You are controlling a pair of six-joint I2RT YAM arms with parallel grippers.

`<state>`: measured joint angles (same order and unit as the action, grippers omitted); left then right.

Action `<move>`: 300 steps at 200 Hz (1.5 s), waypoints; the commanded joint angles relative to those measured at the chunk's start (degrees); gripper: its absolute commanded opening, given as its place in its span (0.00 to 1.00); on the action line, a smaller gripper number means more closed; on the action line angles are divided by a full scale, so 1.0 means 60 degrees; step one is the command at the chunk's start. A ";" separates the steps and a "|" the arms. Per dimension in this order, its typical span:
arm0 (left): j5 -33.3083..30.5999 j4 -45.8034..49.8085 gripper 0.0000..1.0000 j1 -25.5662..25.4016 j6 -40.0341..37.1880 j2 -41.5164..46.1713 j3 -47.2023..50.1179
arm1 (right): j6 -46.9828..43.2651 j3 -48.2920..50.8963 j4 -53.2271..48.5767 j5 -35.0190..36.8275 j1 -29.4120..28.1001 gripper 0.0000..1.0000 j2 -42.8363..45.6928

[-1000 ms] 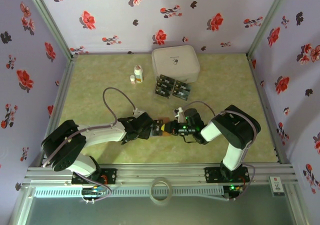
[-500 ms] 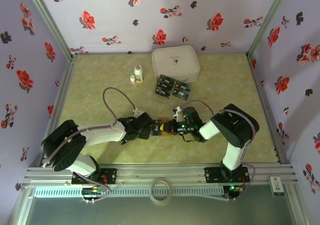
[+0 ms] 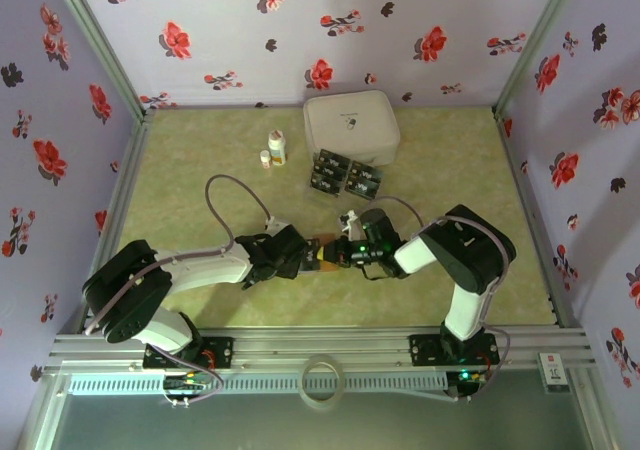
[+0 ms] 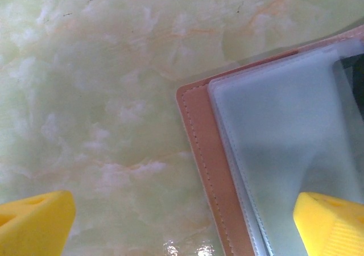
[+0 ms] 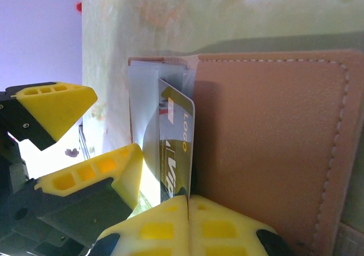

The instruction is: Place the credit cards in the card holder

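The right fingers (image 5: 153, 230), closed on a credit card (image 5: 177, 148), held it at the sleeve of the card holder (image 5: 267, 142) on the bench (image 4: 114, 96). The left fingers (image 4: 333, 222), spread wide, straddled its corner. The card might snag the sleeve lip and buckle.

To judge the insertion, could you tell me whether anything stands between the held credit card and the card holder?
Nothing visible does. The credit card, clamped in the right gripper, lies against the clear sleeves of the card holder; the left gripper, jaws open, straddles the holder's corner.
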<state>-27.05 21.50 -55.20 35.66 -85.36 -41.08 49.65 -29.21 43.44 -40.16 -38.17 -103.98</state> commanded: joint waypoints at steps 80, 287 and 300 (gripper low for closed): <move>-0.0121 0.0436 1.00 0.0137 0.0159 0.0808 -0.0009 | -0.0644 -0.0496 -0.1918 0.0215 -0.0025 0.24 0.0037; 0.0669 0.0314 1.00 0.1407 0.0793 0.1529 0.1012 | -0.3238 -0.3295 -0.9444 0.3965 -0.0654 0.51 0.2374; 0.0670 0.0317 1.00 0.1406 0.0733 0.1406 0.0920 | -0.3473 -0.3558 -0.9959 0.4398 -0.0665 0.41 0.2317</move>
<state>-23.31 23.62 -47.22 40.36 -75.26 -33.89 32.56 -47.31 -7.70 -20.88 -41.69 -91.09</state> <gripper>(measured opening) 0.996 0.482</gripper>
